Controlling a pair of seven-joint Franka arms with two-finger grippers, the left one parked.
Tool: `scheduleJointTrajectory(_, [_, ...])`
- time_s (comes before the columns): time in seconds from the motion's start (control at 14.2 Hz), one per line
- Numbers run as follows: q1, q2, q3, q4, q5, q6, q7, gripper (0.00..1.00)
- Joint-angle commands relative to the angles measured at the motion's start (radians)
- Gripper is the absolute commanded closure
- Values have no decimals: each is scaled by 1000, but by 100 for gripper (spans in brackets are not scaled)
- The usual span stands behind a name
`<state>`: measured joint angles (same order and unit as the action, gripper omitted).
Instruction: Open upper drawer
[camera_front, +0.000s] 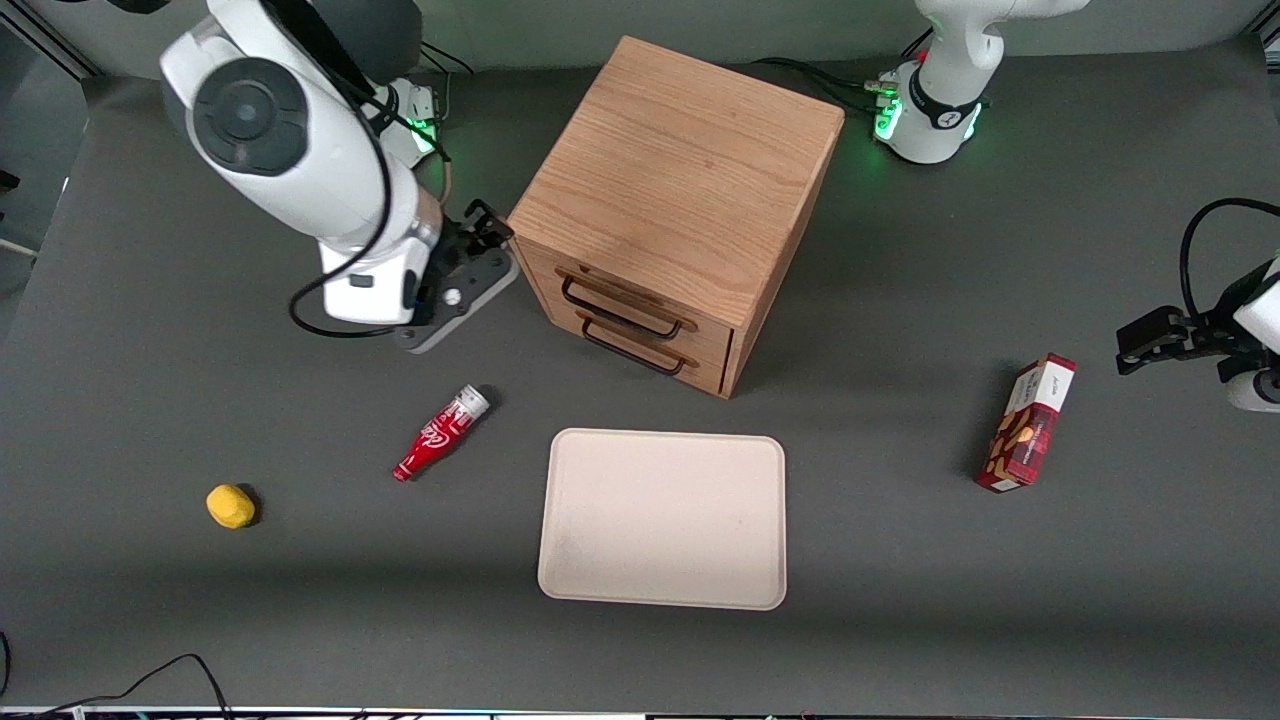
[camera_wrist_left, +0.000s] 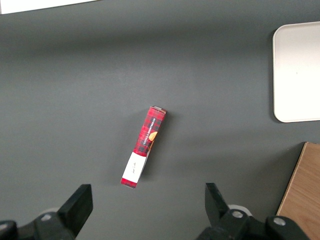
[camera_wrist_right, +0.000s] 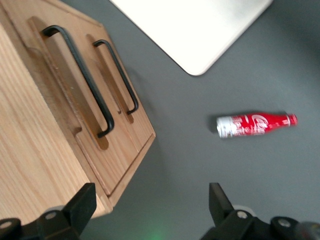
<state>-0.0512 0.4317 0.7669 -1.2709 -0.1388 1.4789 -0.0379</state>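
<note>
The cabinet (camera_front: 680, 170) and its upper drawer (camera_front: 640, 300) look like light oak with a clear grain and a satin, smooth finish, each drawer crossed by a thin matt black wire handle (camera_wrist_right: 80, 77). The table (camera_front: 900, 600) is covered in a matt dark grey sheet, on which the cream tray (camera_front: 662, 518) looks smooth and dull, the red bottle (camera_front: 440, 432) glossy with a silvery metallic base, and the tartan box (camera_front: 1028, 422) printed card. The gripper (camera_wrist_right: 150, 210), beside the cabinet's corner, spreads matt black plastic-looking fingers (camera_wrist_right: 82, 205)
</note>
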Motion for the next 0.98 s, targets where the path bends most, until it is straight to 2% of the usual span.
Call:
scheduleJointTrajectory(0.0, [10,56,-3,15,-35,41,-121,0])
scheduleJointTrajectory(0.42, [63,163,3,7,-30,162,-128,0])
scheduleJointTrajectory(0.91, [118,219,6,-33,-25,297,-126,0])
